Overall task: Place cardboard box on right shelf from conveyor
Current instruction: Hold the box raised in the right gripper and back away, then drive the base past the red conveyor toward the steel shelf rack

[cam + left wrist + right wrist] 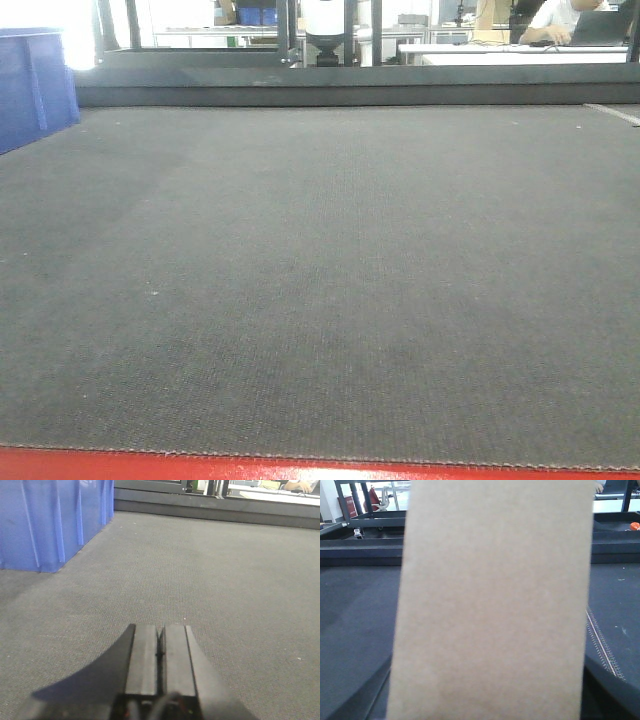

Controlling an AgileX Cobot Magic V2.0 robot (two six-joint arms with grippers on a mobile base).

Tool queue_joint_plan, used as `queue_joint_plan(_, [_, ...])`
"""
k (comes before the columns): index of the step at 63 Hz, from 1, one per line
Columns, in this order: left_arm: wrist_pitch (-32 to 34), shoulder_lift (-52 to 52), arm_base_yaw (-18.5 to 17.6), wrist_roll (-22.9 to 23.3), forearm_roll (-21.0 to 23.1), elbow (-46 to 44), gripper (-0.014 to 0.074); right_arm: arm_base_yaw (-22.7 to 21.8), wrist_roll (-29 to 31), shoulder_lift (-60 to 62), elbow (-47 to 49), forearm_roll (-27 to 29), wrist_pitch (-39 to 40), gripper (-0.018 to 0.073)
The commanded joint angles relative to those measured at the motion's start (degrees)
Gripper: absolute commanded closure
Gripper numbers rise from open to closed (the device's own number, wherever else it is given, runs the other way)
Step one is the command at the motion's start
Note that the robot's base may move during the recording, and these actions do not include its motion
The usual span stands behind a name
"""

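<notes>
**Box fills the right wrist view, belt bare in front**

The cardboard box (492,605) fills the centre of the right wrist view. The right fingers (612,697) show only as dark shapes at the lower corners, apparently clamped on its long sides. It is absent from the conveyor (320,280) in the front view.

The left fingers (145,655) are pressed together over the belt, with a blue bin (45,520) at upper left.

The box is probably light and stiff but smooth-faced and crushable, so grip it squarely across the narrow width. The right shelf is out of view.
</notes>
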State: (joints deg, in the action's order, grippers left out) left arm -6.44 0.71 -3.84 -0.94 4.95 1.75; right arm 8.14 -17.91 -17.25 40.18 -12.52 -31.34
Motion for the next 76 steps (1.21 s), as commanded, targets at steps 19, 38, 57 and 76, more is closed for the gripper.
queue_joint_plan(19, [4.9, 0.7, -0.3, 0.3, 0.3, -0.2, 0.0715, -0.3, 0.6, -0.5, 1.6, -0.8, 6.1, 0.0377])
queue_joint_plan(38, [4.9, 0.7, -0.3, 0.3, 0.3, -0.2, 0.0715, -0.3, 0.6, -0.5, 1.6, -0.8, 6.1, 0.0377])
queue_joint_plan(57, [4.9, 0.7, -0.3, 0.3, 0.3, -0.2, 0.0715, -0.3, 0.6, -0.5, 1.6, -0.8, 6.1, 0.0377])
queue_joint_plan(76, [4.9, 0.7, -0.2, 0.3, 0.3, -0.2, 0.0715, -0.3, 0.6, -0.5, 1.6, -0.8, 6.0, 0.0377])
